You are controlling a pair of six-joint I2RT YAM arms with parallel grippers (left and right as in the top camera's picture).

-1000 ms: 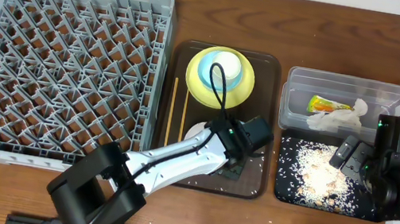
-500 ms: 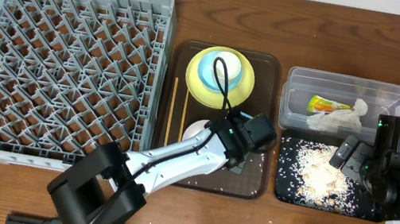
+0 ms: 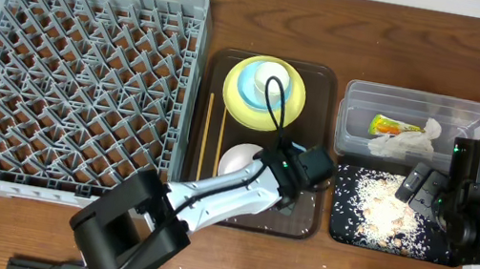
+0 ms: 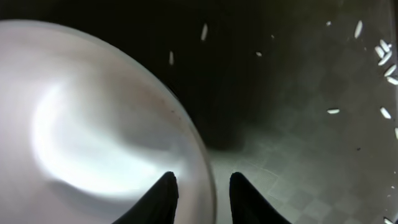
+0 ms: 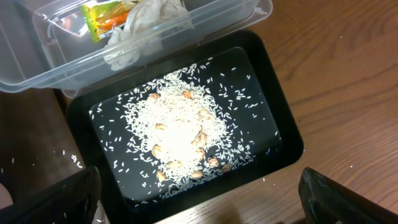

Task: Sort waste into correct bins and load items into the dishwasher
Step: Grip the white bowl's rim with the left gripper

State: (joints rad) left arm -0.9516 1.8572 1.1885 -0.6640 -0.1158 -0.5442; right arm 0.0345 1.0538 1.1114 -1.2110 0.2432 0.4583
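Observation:
My left gripper (image 3: 287, 188) (image 4: 202, 199) is closing on the right rim of the white bowl (image 3: 239, 160) (image 4: 93, 124), one finger inside and one outside. The bowl sits on the dark brown tray (image 3: 315, 132). Behind it the yellow plate (image 3: 290, 106) holds the light-blue cup (image 3: 263, 82). Chopsticks (image 3: 220, 141) lie along the tray's left side. The grey dish rack (image 3: 84, 81) stands at the left. My right gripper (image 3: 420, 187) (image 5: 199, 199) is open above the black tray (image 3: 341, 226) (image 5: 277, 124) of rice (image 3: 384, 201) (image 5: 180, 130). The clear tub (image 3: 353, 123) (image 5: 249, 12) holds the tissue (image 3: 410, 142) (image 5: 146, 18) and the wrapper (image 3: 388, 126) (image 5: 102, 14).
Loose rice grains lie on the brown tray's floor (image 4: 323, 112) to the right of the bowl and on the wooden table (image 5: 348, 62) around the black tray. The tub and black tray stand one behind the other, right of the brown tray.
My left gripper has shifted a little, so more of the white bowl shows. The right arm has not moved.

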